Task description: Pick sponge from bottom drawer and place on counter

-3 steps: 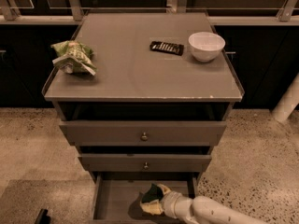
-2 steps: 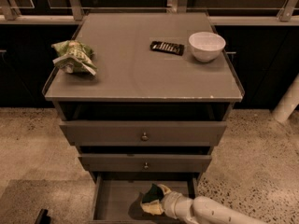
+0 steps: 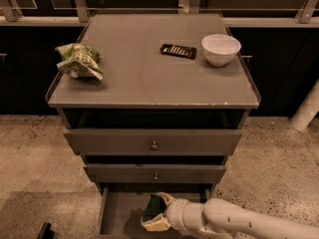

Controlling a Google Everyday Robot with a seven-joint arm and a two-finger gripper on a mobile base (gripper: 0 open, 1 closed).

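Observation:
The bottom drawer (image 3: 118,216) is pulled open under the two knobbed drawers. My gripper (image 3: 156,212) reaches into it from the lower right on a white arm. Its pale fingers (image 3: 157,225) stand on either side of the sponge (image 3: 152,207) and are shut on it. The sponge shows its dark green face and is tilted on edge, just above the drawer floor. The counter (image 3: 149,81) is the grey-brown cabinet top above.
On the counter lie a green-and-white snack bag (image 3: 79,61) at the left, a black remote-like object (image 3: 178,51) and a white bowl (image 3: 221,49) at the back right. The top drawer (image 3: 153,142) stands slightly out. Speckled floor surrounds the cabinet.
The gripper and the sponge have shifted slightly up and to the left inside the bottom drawer. Nothing on the counter has moved.

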